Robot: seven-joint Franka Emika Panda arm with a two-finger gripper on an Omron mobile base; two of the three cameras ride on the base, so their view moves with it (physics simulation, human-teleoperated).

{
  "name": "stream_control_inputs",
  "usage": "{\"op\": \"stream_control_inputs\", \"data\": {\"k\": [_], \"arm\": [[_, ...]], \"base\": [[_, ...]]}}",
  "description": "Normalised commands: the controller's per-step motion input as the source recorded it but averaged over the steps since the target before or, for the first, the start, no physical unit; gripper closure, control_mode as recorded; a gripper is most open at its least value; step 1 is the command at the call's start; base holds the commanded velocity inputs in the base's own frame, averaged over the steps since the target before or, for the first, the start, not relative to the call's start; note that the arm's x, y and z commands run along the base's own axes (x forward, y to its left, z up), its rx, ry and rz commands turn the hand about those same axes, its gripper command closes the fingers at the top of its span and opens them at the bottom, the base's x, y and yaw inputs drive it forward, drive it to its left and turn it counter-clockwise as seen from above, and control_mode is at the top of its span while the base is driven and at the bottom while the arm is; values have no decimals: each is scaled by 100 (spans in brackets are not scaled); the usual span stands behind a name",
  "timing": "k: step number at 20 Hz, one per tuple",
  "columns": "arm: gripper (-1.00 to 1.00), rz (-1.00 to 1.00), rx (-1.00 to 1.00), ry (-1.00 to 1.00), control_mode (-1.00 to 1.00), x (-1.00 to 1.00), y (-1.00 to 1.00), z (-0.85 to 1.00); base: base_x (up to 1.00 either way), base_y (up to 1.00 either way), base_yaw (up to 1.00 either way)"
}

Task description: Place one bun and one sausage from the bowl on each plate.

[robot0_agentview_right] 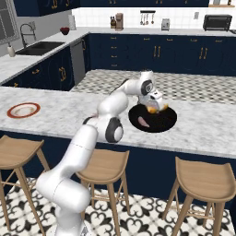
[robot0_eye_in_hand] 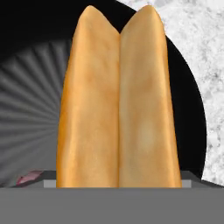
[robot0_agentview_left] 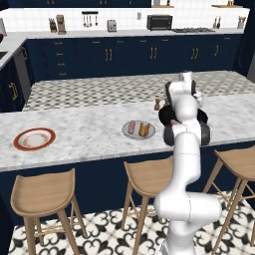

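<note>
Bun [robot0_eye_in_hand: 119, 105] over black bowl [robot0_eye_in_hand: 35, 70]

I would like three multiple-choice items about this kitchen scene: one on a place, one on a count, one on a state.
1. Where does the black bowl stand?
A. on a stool
B. on the marble counter
C. in the sink

2. How many sausages lie in the black bowl?
A. one
B. three
C. four

3. What is the state of the grey plate?
A. turned upside down
B. stacked on the other plate
C. already carrying food

Key:
1 B: the right base view shows the bowl resting on the marble top.
2 A: a single pink bowl sausage lies on the black inside.
3 C: a plated sausage and a plated bun lie side by side on it.
</note>
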Motion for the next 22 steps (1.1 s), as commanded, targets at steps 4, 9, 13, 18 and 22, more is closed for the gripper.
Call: {"op": "stream_control_inputs", "data": {"k": [4, 9, 13, 18, 22], "arm": [[100, 8, 0, -1, -100, -98, 84, 76], [100, 14, -2, -8, -100, -100, 100, 17], [100, 16, -11, -28, -100, -100, 100, -1], [100, 13, -12, -45, -100, -100, 96, 0], [100, 11, -7, -44, -100, -100, 72, 0]], "base": [[0, 0, 0], [0, 0, 0], [0, 0, 0], [0, 0, 0], [0, 0, 0]]}}
